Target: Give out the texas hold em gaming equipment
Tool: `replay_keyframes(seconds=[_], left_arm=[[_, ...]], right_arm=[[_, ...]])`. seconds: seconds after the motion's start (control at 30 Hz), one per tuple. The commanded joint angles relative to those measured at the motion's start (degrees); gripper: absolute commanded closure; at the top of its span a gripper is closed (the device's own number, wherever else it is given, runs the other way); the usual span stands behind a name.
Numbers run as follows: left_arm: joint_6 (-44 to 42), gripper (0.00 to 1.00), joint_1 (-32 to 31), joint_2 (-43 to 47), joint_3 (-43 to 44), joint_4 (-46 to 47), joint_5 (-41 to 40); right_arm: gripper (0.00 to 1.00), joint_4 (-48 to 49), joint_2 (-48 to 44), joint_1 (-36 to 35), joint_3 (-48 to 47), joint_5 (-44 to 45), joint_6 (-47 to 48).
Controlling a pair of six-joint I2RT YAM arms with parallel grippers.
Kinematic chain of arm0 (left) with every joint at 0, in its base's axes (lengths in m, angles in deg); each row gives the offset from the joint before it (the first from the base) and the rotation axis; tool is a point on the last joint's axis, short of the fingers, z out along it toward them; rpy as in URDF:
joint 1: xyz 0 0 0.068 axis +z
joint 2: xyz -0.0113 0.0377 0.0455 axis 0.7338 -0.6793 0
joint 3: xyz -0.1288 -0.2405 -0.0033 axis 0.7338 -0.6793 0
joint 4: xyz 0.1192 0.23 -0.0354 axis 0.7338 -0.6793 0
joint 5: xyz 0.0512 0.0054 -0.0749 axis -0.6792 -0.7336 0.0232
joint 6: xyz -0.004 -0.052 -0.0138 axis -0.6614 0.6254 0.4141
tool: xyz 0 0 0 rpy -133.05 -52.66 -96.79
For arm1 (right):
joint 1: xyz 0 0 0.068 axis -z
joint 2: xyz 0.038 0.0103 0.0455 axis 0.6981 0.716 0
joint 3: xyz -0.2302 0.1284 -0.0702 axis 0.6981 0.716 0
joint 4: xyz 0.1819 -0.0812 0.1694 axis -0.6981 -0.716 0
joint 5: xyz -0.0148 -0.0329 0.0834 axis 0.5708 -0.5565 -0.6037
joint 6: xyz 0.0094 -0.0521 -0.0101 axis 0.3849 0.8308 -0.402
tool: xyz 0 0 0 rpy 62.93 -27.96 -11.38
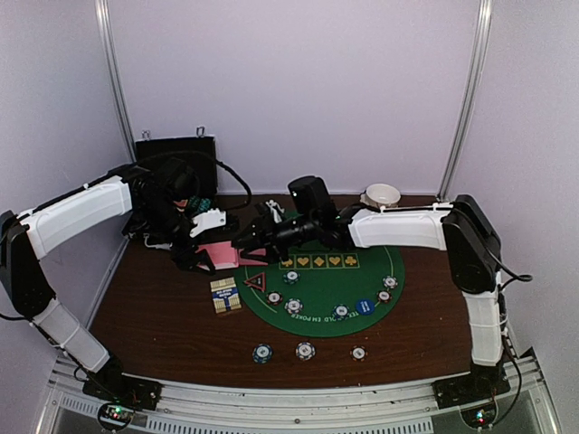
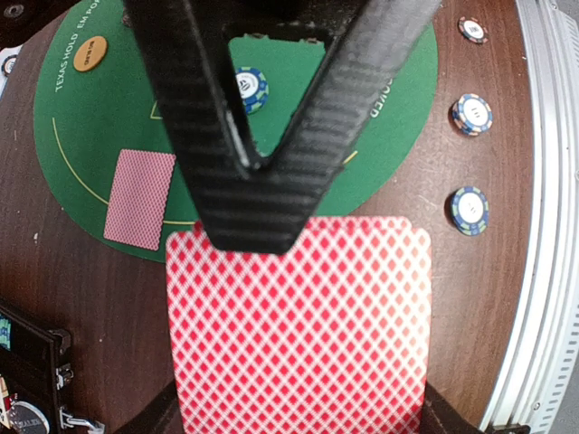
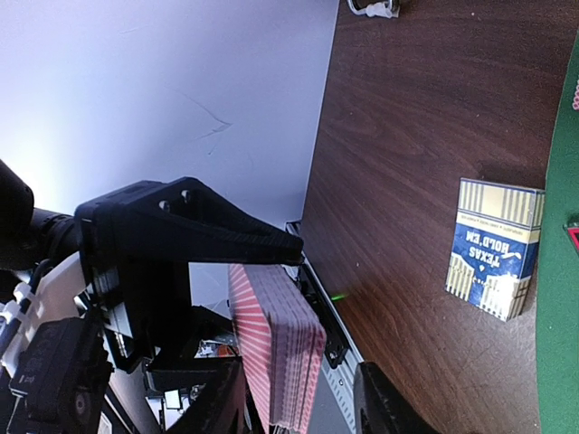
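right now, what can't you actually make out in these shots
Faces of the pink-backed playing-card deck: left wrist view shows only the back, right wrist view only the edge and part of the back.
Numbers on the small round stripe-edged poker chips: too small in the top view.
Inside of the black hard case: dark, partly behind the left arm in the top view.
Right hand: fingers mostly cut off by the bottom edge of its wrist view.

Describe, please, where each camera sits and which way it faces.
Top external: above and behind, looking down at the table; left arm and right arm show.
Left wrist: looks down on the pink-backed deck and green mat; own fingers flank it.
Right wrist: looks leftward across the table at the deck's edge and card box; own fingertips show.
Shared: all see the deck.
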Motion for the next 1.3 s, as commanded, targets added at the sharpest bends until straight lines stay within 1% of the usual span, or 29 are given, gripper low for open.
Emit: replay_keyframes(seconds=[0.0, 0.07, 0.17, 0.2, 0.3, 0.53, 0.67, 0.8, 0.97, 1.13, 1.27], left_arm=[[0.1, 0.59, 0.2, 0.8, 1.4, 2.2, 1.2], [0.3, 0.59, 0.2, 0.8, 1.5, 2.3, 1.4], [0.7, 0.59, 0.2, 0.6, 1.9, 2.2, 1.7], [0.8, 0.59, 0.2, 0.5, 2.1, 2.3, 1.8], [1.3, 0.60, 0.2, 0.4, 2.5, 2.2, 2.2], [1.8, 0.60, 0.2, 0.5, 3.0, 2.2, 3.1], [1.9, 0.61, 0.2, 0.3, 3.0, 2.3, 3.4], [1.9, 0.61, 0.2, 0.5, 3.0, 2.2, 3.5], [2.0, 0.63, 0.2, 1.1, 2.8, 2.3, 3.5], [2.0, 0.63, 0.2, 1.2, 2.8, 2.3, 3.7], [2.0, 0.64, 0.2, 1.2, 2.9, 2.3, 3.6]], right_arm=[[0.50, -0.6, -5.1, -0.4, 1.6, 0.9, 1.2], [0.42, -3.0, -5.3, -0.9, 0.6, 1.7, 2.9], [0.28, -4.9, -3.9, -1.8, -1.1, 1.5, 4.5], [0.26, -5.5, -3.4, -2.0, -1.4, 1.5, 4.5], [0.26, -5.5, -1.8, -2.4, -1.5, 1.2, 3.5], [0.26, 1.0, 1.1, -3.3, -3.3, -0.1, -0.2], [0.26, 1.1, 3.6, -4.0, -6.6, -0.6, -1.2], [0.27, 0.9, 4.9, -3.8, -7.4, -0.4, -1.9], [0.33, 0.5, 3.9, -2.6, -4.5, 0.5, -2.0], [0.36, 0.4, 1.1, -0.6, 0.1, 1.1, -1.2], [0.39, -1.2, -1.0, 0.1, 1.9, 1.4, 0.5]])
